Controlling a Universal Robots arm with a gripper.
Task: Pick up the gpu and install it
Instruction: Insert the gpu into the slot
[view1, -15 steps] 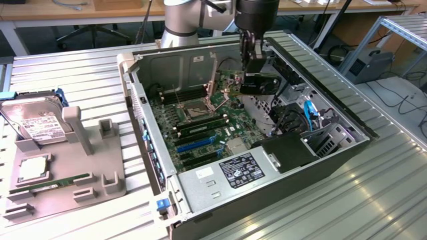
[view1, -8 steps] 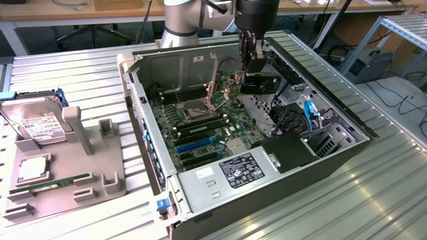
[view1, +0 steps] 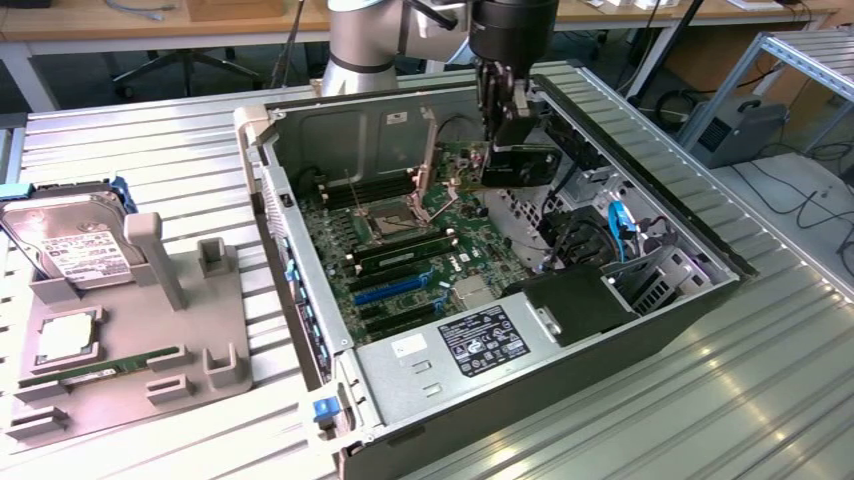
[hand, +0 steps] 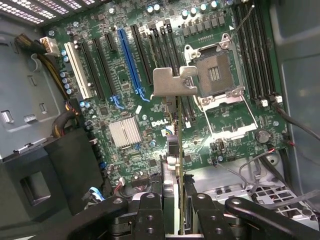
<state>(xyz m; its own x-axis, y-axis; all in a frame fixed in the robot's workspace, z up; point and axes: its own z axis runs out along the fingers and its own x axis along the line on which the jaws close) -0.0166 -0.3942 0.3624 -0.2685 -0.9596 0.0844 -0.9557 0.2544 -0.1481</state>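
Half done: my black gripper (hand: 175, 207) clamped on thin green gpu card with pale metal bracket (hand: 172, 82), poised over green motherboard (hand: 90, 120); card not yet seated.

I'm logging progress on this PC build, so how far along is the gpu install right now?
Done: the gpu has been picked up and is clamped in the pincer. In hand: it hangs on edge over the motherboard inside the open case, apart from the slots. Left: seating it; the blue slot and the black slots beside it are all empty.
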